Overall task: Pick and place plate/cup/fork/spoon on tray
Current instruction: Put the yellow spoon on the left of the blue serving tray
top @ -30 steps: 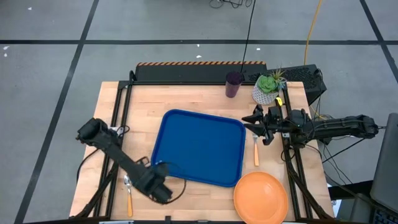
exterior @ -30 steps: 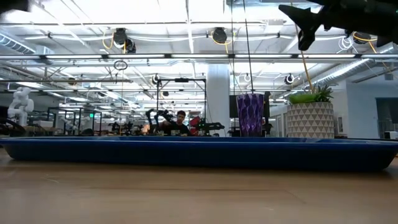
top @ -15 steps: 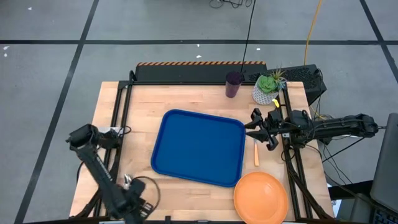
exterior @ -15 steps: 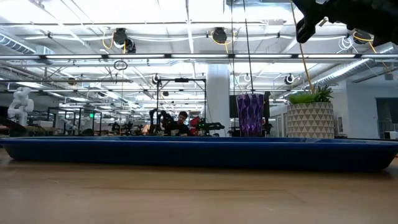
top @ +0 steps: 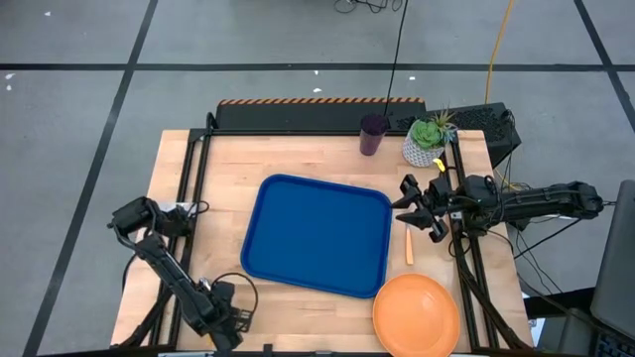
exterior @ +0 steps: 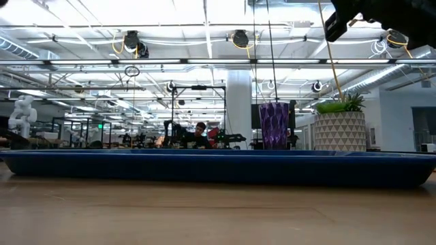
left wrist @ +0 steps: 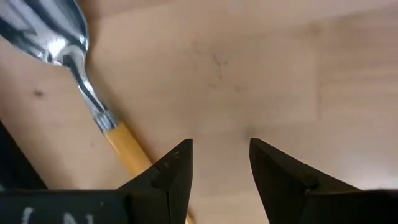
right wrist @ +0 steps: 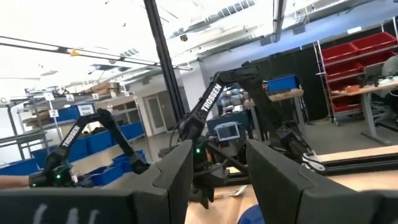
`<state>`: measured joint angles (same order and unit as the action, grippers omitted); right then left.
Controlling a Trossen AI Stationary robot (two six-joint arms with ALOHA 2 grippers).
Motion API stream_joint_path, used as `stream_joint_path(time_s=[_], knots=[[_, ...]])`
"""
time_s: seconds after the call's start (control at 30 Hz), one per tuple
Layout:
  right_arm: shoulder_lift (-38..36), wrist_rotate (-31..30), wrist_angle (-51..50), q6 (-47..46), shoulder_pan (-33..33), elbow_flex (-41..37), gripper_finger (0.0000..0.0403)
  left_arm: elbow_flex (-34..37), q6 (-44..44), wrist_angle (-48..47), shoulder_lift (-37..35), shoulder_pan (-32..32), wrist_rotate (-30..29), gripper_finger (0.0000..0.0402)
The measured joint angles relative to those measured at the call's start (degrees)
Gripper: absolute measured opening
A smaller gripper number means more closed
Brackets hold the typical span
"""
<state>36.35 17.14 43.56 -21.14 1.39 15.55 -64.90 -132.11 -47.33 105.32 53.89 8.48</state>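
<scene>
Left end effector (left wrist: 219, 163) low at the counter's (top: 298, 159) front-left corner, fingers apart, empty, just beside the spoon (left wrist: 68, 68); right end effector (top: 415, 206) raised near the right edge, fingers apart, empty, above the fork (top: 408, 245); tray (top: 317, 233) mid-counter; plate (top: 416, 314) at front-right corner; cup (top: 373, 134) at the back edge.

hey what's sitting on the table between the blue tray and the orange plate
Nothing: in the high view the tray and plate nearly meet, with only bare wood between them.
</scene>
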Motion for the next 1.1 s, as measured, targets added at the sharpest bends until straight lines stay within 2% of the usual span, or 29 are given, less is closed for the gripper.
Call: stream_joint_path(time_s=[0.1,0.27,0.4,0.7,1.1], knots=[[-0.2,1.2,0.0,1.0,0.0,0.0,0.0144,0.3,0.0,0.4,0.0,-0.2,1.5,0.0161],[-0.7,1.1,0.0,2.5,0.9,0.0,0.0144,-0.9,-0.3,-1.9,0.0,-0.2,9.6,0.0161],[-0.8,1.1,-0.1,2.4,1.7,0.5,0.0144,-1.2,-1.2,-4.2,0.0,0.1,11.0,0.0161],[-0.8,1.2,0.1,2.4,1.6,1.0,0.0144,0.3,-1.5,-8.3,0.0,0.2,9.7,0.0161],[-0.8,1.2,-0.1,2.8,1.6,1.0,0.0144,6.6,-1.3,-1.5,-0.6,1.3,9.2,0.0161]])
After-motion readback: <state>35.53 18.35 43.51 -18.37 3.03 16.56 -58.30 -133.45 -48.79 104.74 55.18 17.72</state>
